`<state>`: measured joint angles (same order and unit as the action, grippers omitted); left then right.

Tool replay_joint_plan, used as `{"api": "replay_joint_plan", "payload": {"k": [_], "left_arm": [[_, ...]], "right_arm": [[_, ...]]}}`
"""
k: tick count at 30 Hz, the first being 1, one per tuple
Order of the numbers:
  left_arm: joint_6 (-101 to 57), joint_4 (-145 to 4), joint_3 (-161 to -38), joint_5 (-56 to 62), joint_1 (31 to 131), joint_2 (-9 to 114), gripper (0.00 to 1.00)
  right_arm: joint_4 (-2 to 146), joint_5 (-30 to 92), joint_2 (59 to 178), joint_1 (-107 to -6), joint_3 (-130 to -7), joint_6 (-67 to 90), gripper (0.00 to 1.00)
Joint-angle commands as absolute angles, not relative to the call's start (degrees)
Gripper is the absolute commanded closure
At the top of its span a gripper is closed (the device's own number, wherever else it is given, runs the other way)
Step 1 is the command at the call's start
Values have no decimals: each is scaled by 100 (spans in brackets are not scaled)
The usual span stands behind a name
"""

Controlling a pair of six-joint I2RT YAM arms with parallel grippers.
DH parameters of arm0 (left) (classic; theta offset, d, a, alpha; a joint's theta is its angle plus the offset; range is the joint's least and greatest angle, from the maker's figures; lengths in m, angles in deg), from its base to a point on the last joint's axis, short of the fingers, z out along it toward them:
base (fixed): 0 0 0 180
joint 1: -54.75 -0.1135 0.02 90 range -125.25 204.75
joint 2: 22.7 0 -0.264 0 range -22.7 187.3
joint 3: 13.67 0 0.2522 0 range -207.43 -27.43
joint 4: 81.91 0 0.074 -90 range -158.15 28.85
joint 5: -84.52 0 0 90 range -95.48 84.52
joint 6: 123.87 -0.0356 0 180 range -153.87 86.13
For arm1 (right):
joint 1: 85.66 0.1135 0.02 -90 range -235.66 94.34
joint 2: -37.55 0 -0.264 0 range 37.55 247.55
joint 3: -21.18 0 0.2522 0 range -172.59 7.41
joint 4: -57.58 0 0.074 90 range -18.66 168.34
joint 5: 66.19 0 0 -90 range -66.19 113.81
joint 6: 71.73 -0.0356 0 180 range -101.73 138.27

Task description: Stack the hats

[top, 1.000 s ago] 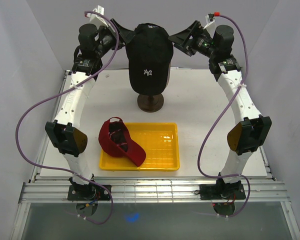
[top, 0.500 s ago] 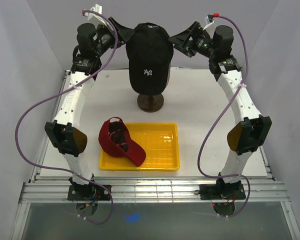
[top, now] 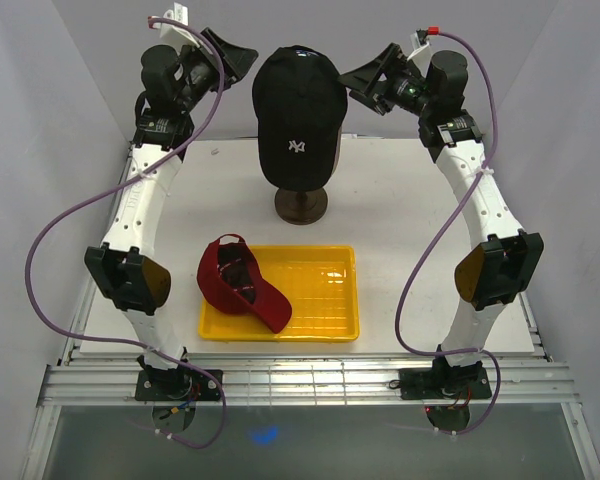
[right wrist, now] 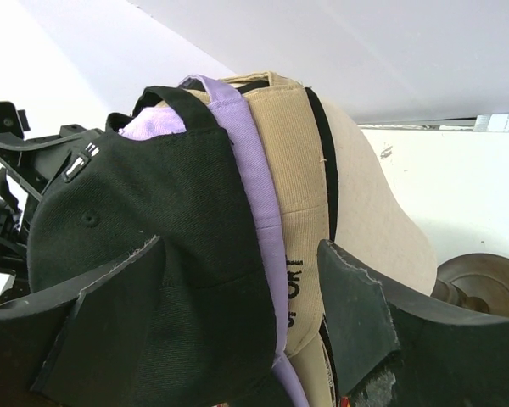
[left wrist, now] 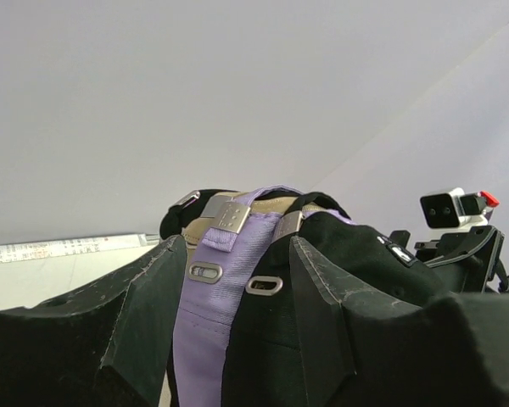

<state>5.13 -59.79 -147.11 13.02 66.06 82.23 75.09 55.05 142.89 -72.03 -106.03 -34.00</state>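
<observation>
Top external: red cap point(top: 238, 280) lies in yellow tray point(top: 325, 292); left fingers point(top: 235, 50) and right fingers point(top: 360, 75) released.

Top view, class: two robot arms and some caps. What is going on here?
Two arms are stacking caps on a mannequin head. The black cap sits on top, over the lavender cap and tan cap. The left gripper and right gripper hang open beside it, holding nothing. The red cap lies in the yellow tray, not yet stacked.
</observation>
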Motion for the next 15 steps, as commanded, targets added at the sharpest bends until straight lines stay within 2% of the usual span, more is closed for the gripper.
{"api": "replay_joint_plan", "payload": {"k": [1,11,15], "left_arm": [[541,-6226,-14600,1394,6547,7768,37],[743,-6147,-14513,1307,6310,7434,37],[823,-6112,-14056,1193,6257,6986,37]], "right_arm": [[7415,5448,14012,-7239,-10772,-3297,23],[7459,5193,13336,-7502,-10105,-3253,22],[7468,5167,12547,-7801,-9141,-3279,21]]}}
